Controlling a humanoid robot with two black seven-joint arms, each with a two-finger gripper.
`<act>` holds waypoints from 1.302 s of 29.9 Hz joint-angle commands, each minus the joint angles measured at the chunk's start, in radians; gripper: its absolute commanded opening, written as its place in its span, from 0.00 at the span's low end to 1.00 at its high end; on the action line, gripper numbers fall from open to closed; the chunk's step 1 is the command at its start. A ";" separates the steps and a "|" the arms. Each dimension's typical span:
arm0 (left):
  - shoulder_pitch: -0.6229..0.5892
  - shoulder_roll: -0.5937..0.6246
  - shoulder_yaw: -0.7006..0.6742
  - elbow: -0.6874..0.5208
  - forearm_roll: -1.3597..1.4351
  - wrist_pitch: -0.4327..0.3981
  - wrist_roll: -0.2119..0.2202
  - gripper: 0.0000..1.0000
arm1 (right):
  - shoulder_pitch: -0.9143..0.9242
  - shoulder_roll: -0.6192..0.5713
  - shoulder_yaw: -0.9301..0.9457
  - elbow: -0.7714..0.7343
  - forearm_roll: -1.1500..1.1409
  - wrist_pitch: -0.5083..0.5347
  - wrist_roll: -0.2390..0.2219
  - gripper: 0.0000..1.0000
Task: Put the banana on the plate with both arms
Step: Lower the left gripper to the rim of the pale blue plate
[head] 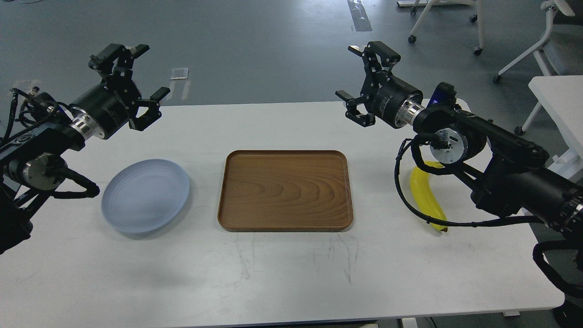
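Observation:
The yellow banana point(426, 197) lies on the white table at the right, partly under my right arm and a black cable. The pale blue-grey plate point(145, 195) sits empty on the table at the left. My left gripper point(142, 74) is open and empty, raised above the table's far edge, beyond the plate. My right gripper point(354, 76) is open and empty, raised above the table's far edge, up and to the left of the banana.
A rectangular brown wooden tray point(285, 190) lies empty in the middle of the table point(282, 273), between plate and banana. Chairs point(455, 23) and another white table point(558, 109) stand on the grey floor at the far right.

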 commanded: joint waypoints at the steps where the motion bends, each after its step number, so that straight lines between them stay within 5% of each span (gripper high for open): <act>1: -0.004 0.005 0.004 -0.019 0.211 0.077 -0.116 0.98 | -0.013 -0.007 0.035 -0.006 0.004 0.001 -0.002 1.00; 5: -0.002 -0.001 0.010 -0.036 0.455 0.198 -0.208 0.98 | -0.040 -0.005 0.061 -0.009 0.004 0.001 -0.005 1.00; 6: -0.001 -0.006 0.013 -0.036 0.580 0.313 -0.222 0.98 | -0.043 -0.007 0.061 -0.009 0.004 0.001 -0.005 1.00; 7: 0.010 -0.008 0.027 -0.038 0.727 0.450 -0.222 0.97 | -0.045 -0.007 0.063 -0.009 0.004 -0.001 -0.005 1.00; 10: 0.018 -0.003 0.140 -0.036 0.956 0.662 -0.222 0.98 | -0.045 -0.007 0.064 -0.009 0.004 -0.001 -0.005 1.00; 12: 0.015 0.014 0.265 -0.036 0.992 0.707 -0.222 0.98 | -0.043 -0.008 0.064 -0.009 0.004 -0.001 -0.005 1.00; 18: 0.011 0.071 0.508 -0.006 0.985 0.712 -0.197 0.98 | -0.042 -0.008 0.064 -0.009 0.004 -0.001 -0.003 1.00; 22: 0.021 0.094 0.516 0.033 0.976 0.719 -0.152 0.97 | -0.042 -0.012 0.066 -0.009 0.004 -0.001 -0.002 1.00; 39: 0.146 0.098 0.569 0.270 0.976 0.695 -0.152 0.81 | -0.040 -0.012 0.066 -0.009 0.004 -0.002 0.000 1.00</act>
